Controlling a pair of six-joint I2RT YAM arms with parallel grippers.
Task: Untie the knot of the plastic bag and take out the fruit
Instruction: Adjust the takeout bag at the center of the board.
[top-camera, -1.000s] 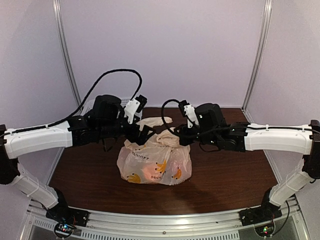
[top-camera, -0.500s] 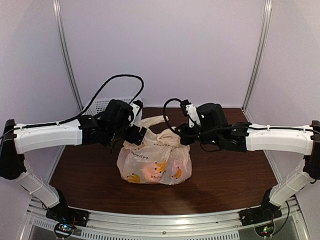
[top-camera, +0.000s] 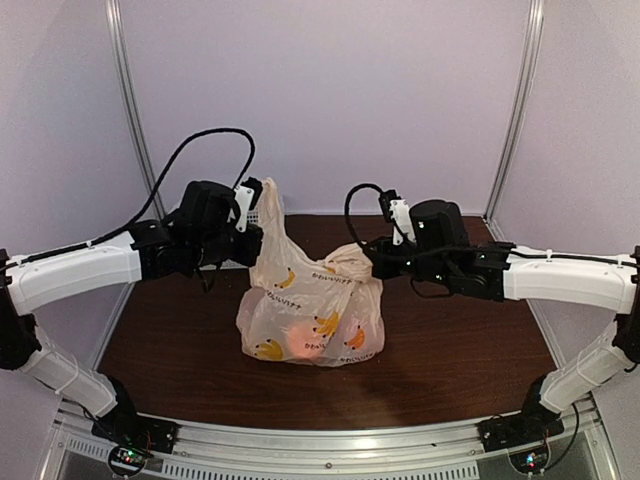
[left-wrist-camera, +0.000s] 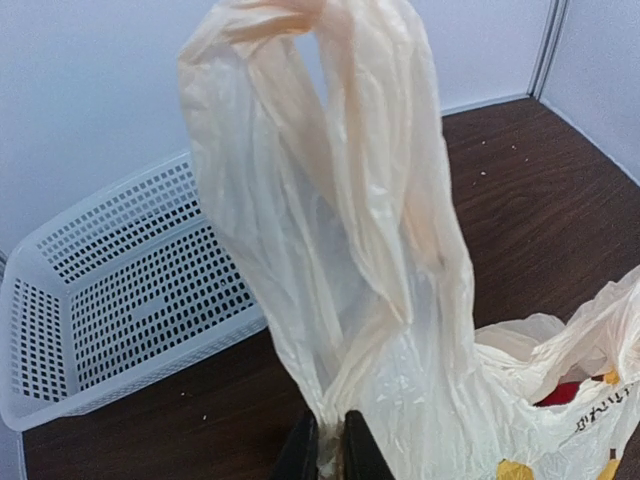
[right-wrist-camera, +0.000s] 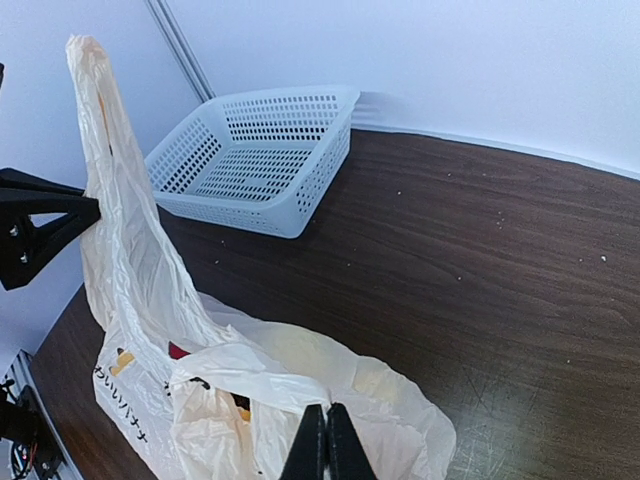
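Note:
The cream plastic bag (top-camera: 310, 310) with yellow bananas printed on it sits mid-table. My left gripper (top-camera: 255, 237) is shut on its left handle strip (left-wrist-camera: 340, 230), which stands up as a tall loop (top-camera: 268, 200). In the left wrist view the film is pinched between the left gripper (left-wrist-camera: 328, 432) fingers. My right gripper (top-camera: 372, 262) is shut on the bag's right edge, with film bunched at the right gripper (right-wrist-camera: 327, 420) tips. The two strips are held apart, and no knot is in view. Fruit (top-camera: 300, 338) glows orange-red through the film, and a red bit of fruit (right-wrist-camera: 180, 351) shows at the mouth.
A white perforated basket (right-wrist-camera: 260, 150) lies at the back left of the dark wooden table (top-camera: 450, 340), also seen as the basket (left-wrist-camera: 120, 300) behind the raised strip. Pale walls with metal posts close off the back and sides.
My left gripper went from wide open to shut on the bag's left strip and drew it to the left. The right gripper stayed shut and drew slightly right.

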